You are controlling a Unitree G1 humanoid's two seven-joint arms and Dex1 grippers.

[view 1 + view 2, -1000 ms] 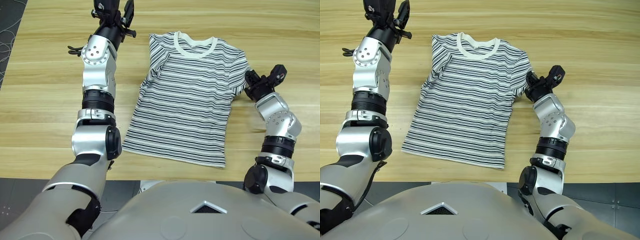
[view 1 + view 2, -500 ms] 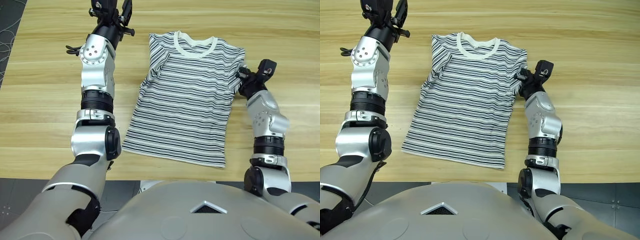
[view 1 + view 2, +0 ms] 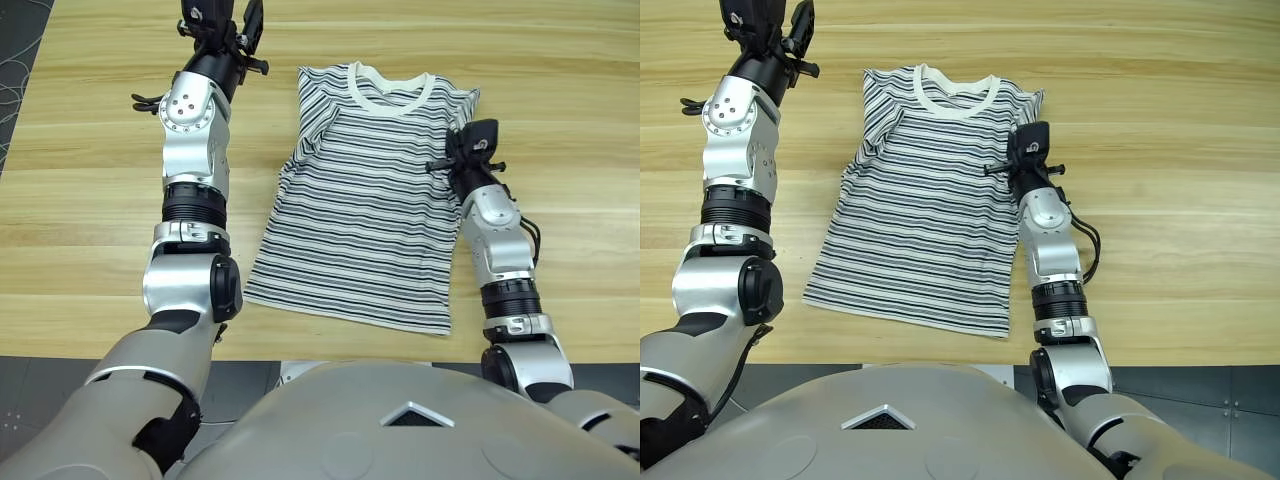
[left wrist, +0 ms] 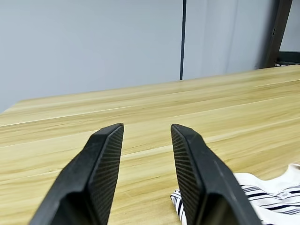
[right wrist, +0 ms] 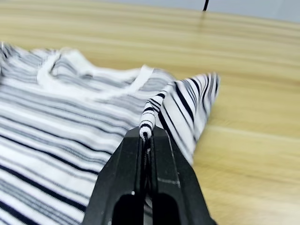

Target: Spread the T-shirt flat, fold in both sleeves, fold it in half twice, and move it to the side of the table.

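- Head view: the T-shirt (image 3: 365, 200) lies flat mid-table (image 3: 560, 60), collar far. It looks light and limp, so it will likely drag and wrinkle.
- Left wrist view: the left gripper (image 4: 146, 129) is part open and empty over far-left wood beside the shirt, with a grey wall (image 4: 93, 42) behind.
- Right wrist view: the right gripper (image 5: 149, 136) pinches the right sleeve (image 5: 187, 108) hem, a sound hold for folding inward.

Silver arm shells (image 3: 190, 150) w/ black joints; black cable (image 3: 1092, 240) at R forearm; ribbed black fingers (image 4: 105, 164).
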